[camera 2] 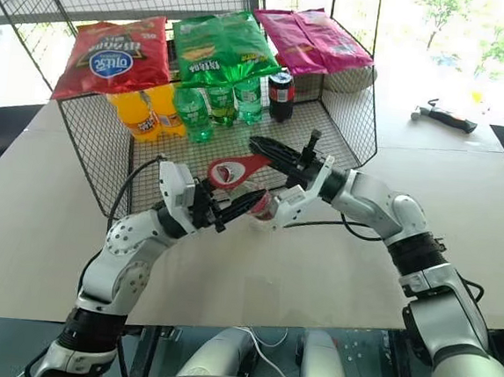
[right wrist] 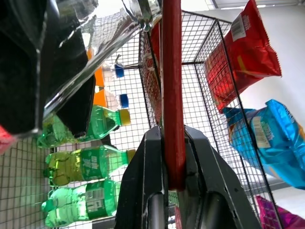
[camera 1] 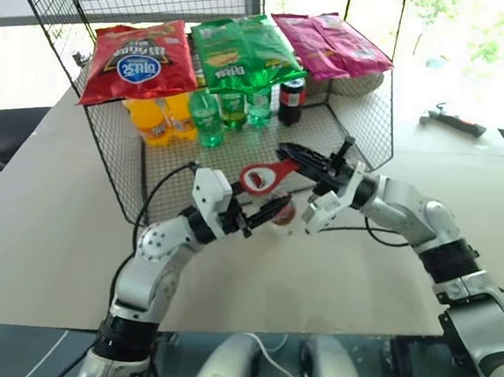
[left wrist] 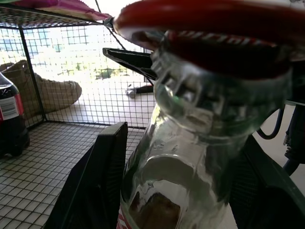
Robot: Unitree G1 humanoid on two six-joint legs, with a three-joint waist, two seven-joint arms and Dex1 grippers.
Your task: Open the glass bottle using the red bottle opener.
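- The left gripper (camera 1: 272,213) has its jaws clamped on the glass bottle (left wrist: 190,157), holding it tilted just above the counter (camera 1: 46,223), in front of the wire basket (camera 1: 372,128).
- The right gripper (camera 1: 292,154) has its jaws pressed together on the handle of the red bottle opener (camera 1: 264,176); in the left wrist view the opener's ring head sits over the bottle's red crown cap (left wrist: 224,45).
- Inside the basket stand orange soda bottles (camera 1: 156,118), green plastic bottles (camera 1: 231,107) and a squat dark bottle (camera 1: 291,99).
- Above them hang a red chip bag (camera 1: 141,60), a green chip bag (camera 1: 242,51) and a pink bag (camera 1: 331,44).
- A dark tool (camera 1: 452,122) lies far off on the counter, to the right.
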